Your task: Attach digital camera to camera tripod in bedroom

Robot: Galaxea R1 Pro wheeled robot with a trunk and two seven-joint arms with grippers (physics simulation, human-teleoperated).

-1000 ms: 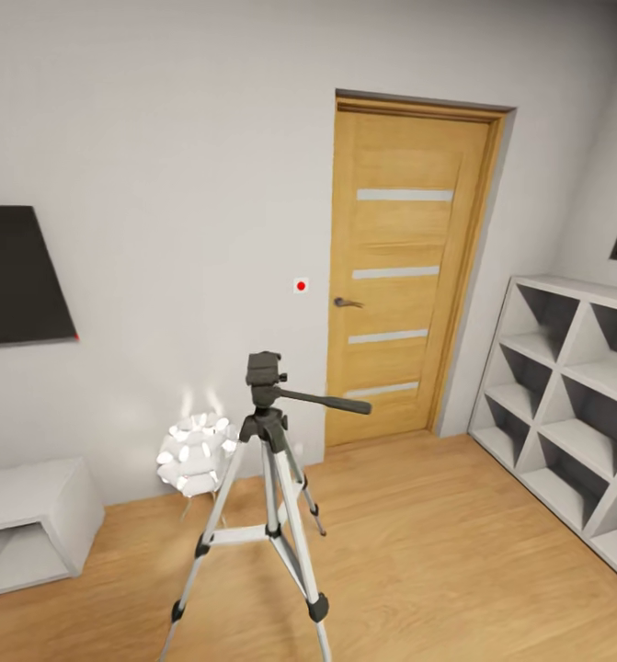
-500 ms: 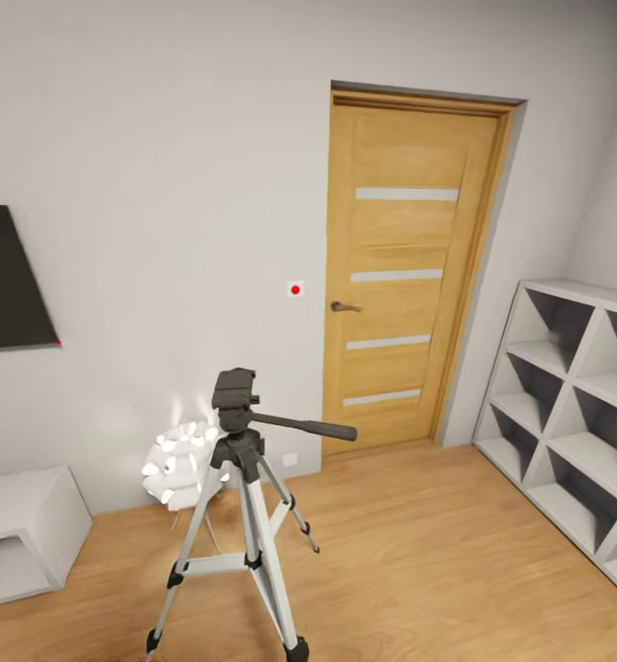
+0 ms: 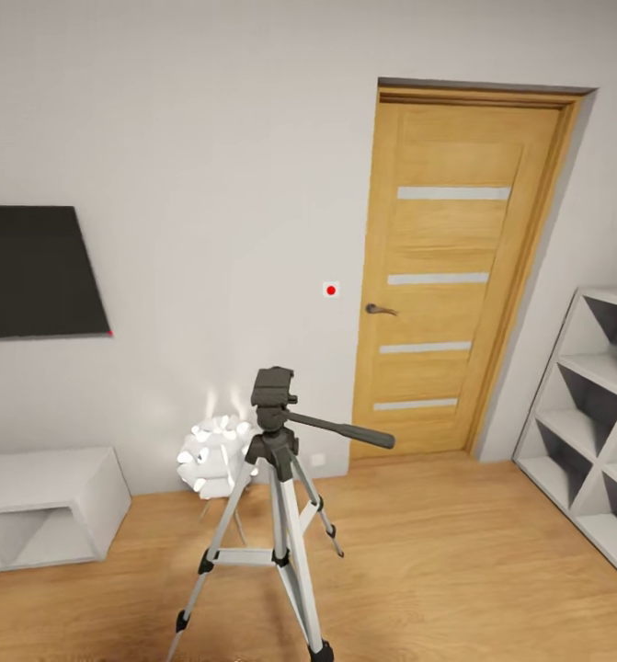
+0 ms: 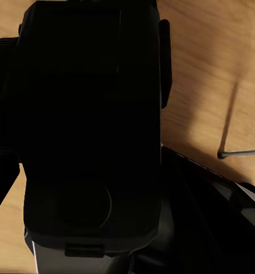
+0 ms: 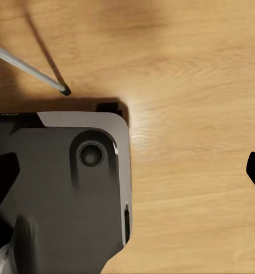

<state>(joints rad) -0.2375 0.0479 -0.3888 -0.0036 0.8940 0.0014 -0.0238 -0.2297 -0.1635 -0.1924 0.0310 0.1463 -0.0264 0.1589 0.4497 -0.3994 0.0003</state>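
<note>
1. Since the earlier pictures our whole head view has swung: the door, the dark wall panel and the camera tripod all sit further right in it, which is our camera turning, not the things moving.
2. We see the white cube shelves against the right wall, and every compartment we can look into is bare. The low white cabinet at the left wall has an open front, also bare inside.
3. The camera tripod stands upright on the wood floor of the bedroom, legs spread, its dark grey head bare on top and its pan handle pointing toward the door.
4. Just behind the tripod a white spiky globe lamp glows by the wall, and a small white wall plate with a red dot sits beside the door handle.
5. In our left wrist view a large black boxy object, very likely the digital camera, sits close before the lens over the floor; we cannot tell how the left jaws stand.
6. In our right wrist view we look down on the floor, a grey and black part of our own base and a thin tripod leg tip; the right jaws' state cannot be told either.
</note>
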